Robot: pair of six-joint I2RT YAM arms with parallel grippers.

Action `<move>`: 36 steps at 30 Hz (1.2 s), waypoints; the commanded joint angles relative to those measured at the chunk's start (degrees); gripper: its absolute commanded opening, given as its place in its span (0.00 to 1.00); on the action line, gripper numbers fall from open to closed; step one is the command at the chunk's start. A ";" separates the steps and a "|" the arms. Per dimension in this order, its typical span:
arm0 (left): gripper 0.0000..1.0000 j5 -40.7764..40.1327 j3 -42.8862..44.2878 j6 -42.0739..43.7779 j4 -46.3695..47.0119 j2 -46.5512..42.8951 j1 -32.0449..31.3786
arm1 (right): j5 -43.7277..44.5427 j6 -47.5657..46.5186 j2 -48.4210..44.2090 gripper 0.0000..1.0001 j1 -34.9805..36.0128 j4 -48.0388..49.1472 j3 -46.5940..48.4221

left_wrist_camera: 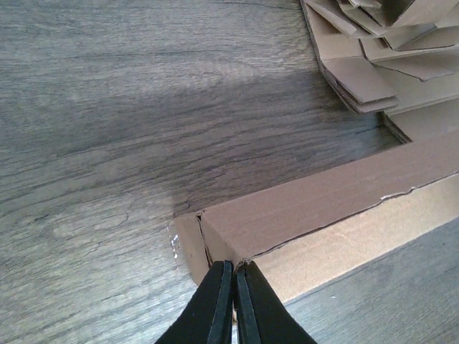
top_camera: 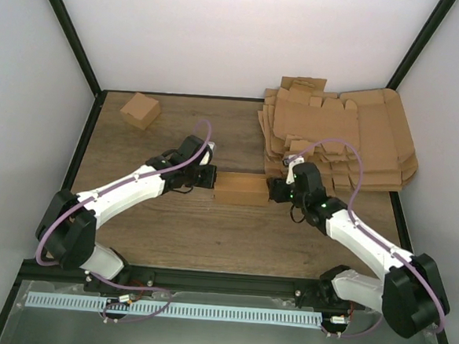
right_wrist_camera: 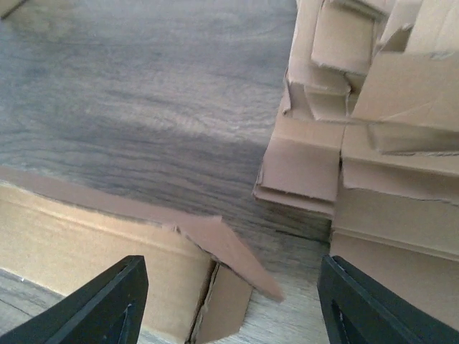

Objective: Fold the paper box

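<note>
Brown cardboard paper box [top_camera: 241,190], open wooden surface [top_camera: 177,137] behind
Left hand [top_camera: 211,178] clenched, seemingly on its corner; right hand [top_camera: 274,189] released

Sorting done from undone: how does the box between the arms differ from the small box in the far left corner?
The middle box is long and low; the corner box is small and blocky. The middle box has a loose flap sticking out; the corner box looks closed. The middle box lies between the shut left gripper and open right gripper; the corner box stands alone. Both are brown cardboard.
</note>
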 commanded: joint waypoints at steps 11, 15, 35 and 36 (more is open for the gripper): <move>0.04 -0.11 0.44 1.34 -2.66 0.67 -0.32 | 1.93 -1.85 -1.93 0.64 0.16 -1.29 3.26; 0.04 0.00 0.51 1.29 -2.57 0.76 -0.28 | 1.30 -2.04 -0.65 0.52 0.16 -1.54 4.01; 0.04 0.58 0.92 1.02 -2.70 0.92 -0.33 | -6.39 3.25 3.72 0.24 0.14 -10.55 9.25; 0.04 0.58 0.85 1.00 -2.65 0.94 -0.32 | -6.85 3.85 4.14 0.24 0.16 -11.37 9.77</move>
